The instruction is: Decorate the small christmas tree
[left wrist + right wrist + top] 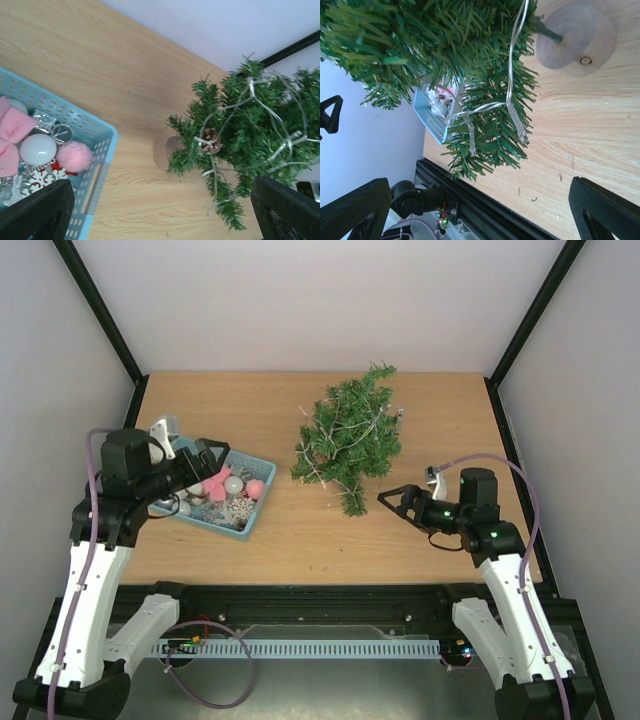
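Sitting near right fingers [606,212], small christmas tree [348,435], left fingers [35,216] farther, both released.

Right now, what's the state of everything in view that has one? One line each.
small christmas tree: on the table, clear light string wound on, no basket ornaments visible on it
teal basket: on the table, holding ornaments
left gripper: open, empty, over the basket
right gripper: open, empty, beside the tree, not touching it

White links [85,600] carry black joints [125,455], black end effectors [397,498], purple cables [92,470].
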Robot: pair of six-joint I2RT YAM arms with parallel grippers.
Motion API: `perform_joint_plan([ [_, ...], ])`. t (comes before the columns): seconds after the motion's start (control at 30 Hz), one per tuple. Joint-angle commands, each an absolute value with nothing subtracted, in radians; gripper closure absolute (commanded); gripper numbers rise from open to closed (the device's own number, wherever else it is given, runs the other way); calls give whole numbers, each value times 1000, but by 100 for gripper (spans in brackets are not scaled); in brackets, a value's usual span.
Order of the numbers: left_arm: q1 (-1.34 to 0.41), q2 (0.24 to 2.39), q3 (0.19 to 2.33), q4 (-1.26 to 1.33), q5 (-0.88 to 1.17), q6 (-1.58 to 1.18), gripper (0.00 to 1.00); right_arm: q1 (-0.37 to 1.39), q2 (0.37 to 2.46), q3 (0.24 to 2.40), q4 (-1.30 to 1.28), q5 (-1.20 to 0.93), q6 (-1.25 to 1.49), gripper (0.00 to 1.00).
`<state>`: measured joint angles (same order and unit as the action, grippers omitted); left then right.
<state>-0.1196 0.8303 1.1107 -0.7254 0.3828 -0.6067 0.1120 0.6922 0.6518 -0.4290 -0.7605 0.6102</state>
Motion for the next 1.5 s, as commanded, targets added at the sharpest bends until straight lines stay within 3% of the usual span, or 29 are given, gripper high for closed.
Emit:
perform_joint_plan([
  [0.0,-120,805,1097,-726,465,-600,1,117,683,671,-514,-814,619,1],
  [0.57,-121,787,999,-544,579,-617,0,119,638,554,-501,-764,629,1],
  [1.47,-120,870,915,-564,387,-585,1,118,620,358,-324,-813,763,1],
])
